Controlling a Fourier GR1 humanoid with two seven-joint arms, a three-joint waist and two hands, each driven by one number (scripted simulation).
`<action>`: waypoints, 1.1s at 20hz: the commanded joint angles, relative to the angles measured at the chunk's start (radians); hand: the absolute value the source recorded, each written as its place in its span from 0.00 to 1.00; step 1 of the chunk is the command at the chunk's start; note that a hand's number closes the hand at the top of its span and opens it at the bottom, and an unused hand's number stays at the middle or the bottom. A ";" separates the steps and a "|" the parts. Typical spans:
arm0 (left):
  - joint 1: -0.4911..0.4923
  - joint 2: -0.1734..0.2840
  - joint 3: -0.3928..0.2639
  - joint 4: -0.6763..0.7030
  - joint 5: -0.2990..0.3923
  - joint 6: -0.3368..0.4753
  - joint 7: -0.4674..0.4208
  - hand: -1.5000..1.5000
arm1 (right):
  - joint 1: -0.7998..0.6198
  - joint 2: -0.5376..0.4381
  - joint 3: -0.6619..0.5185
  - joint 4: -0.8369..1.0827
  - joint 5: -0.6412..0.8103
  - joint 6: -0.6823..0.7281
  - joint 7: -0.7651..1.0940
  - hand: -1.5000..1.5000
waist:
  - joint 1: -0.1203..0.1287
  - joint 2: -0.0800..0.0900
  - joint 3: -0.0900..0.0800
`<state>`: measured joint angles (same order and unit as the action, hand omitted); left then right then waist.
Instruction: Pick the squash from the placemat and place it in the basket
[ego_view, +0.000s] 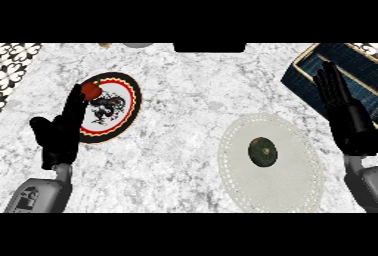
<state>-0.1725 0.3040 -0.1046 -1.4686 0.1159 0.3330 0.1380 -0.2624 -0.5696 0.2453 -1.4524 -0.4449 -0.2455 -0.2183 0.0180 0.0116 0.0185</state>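
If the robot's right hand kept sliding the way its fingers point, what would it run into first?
Probably the dark blue basket: the right hand points up toward it, fingertips already overlapping its edge here, though the hand's height above it is unclear.

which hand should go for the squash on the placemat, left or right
Right. The right hand shows open beside the placemat holding the squash, with the basket just beyond it. The left hand rests open across the counter, by the plate.

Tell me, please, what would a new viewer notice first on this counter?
Probably the round plate with red and black rings at the left, a small red thing on its far edge beside the open left hand. Next the dark green squash on the pale placemat, and the dark basket far right, behind the open right hand.
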 joint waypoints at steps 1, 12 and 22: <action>0.018 0.036 0.034 0.013 0.027 -0.071 0.007 0.50 | -0.020 -0.001 -0.079 0.065 -0.056 0.142 -0.067 1.00 | -0.013 -0.010 -0.018; -0.041 0.101 0.051 0.057 0.107 -0.214 0.070 0.50 | -0.096 0.083 0.249 -0.015 0.450 0.079 -0.394 0.00 | -0.001 -0.012 -0.019; -0.025 0.121 0.104 0.103 0.130 -0.257 0.064 0.50 | -0.253 0.142 0.355 -0.248 0.644 -0.002 0.418 0.00 | -0.032 -0.026 -0.023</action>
<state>-0.2040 0.4137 -0.0153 -1.3657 0.2299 0.0943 0.1878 -0.4535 -0.4001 0.5678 -1.6171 0.1361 -0.2783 -0.0826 -0.0060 -0.0076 -0.0026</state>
